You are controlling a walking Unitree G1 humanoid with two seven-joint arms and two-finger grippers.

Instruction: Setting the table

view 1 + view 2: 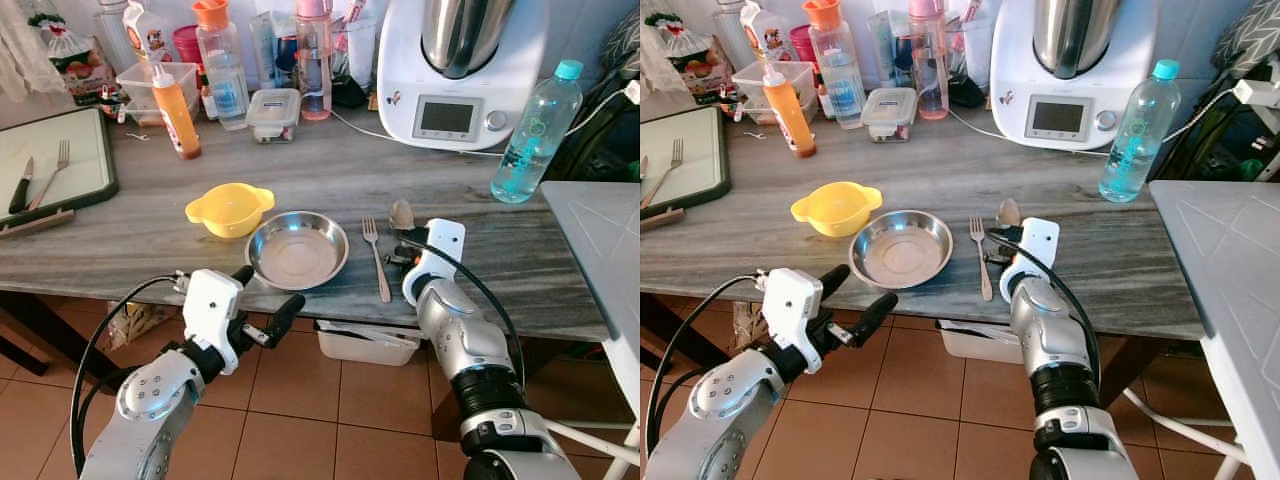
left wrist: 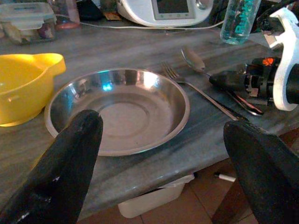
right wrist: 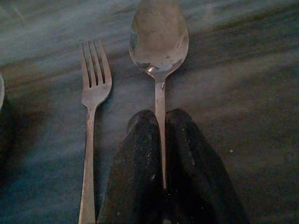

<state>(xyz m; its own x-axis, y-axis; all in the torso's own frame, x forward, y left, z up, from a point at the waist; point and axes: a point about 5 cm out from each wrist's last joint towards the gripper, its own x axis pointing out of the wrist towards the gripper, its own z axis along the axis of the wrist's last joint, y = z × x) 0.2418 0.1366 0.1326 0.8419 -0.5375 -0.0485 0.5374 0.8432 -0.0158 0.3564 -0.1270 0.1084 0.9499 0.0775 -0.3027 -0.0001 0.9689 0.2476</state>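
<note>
The right end effector (image 3: 161,154) is clamped tight on the spoon (image 3: 159,42) handle, the bowl of the spoon lying on the desk (image 1: 150,225) just right of the fork (image 1: 377,262). Fork and spoon run side by side, right of the steel plate (image 1: 297,250). A yellow bowl (image 1: 229,208) sits at the plate's far left. The left end effector (image 1: 262,303) hovers at the near edge, fingers spread wide, empty.

Two silver jointed arms, black rings at joints. White wrist housing on left gripper (image 1: 268,300) and right gripper (image 3: 161,154). Long black fingers. Black cable loops along each arm.
</note>
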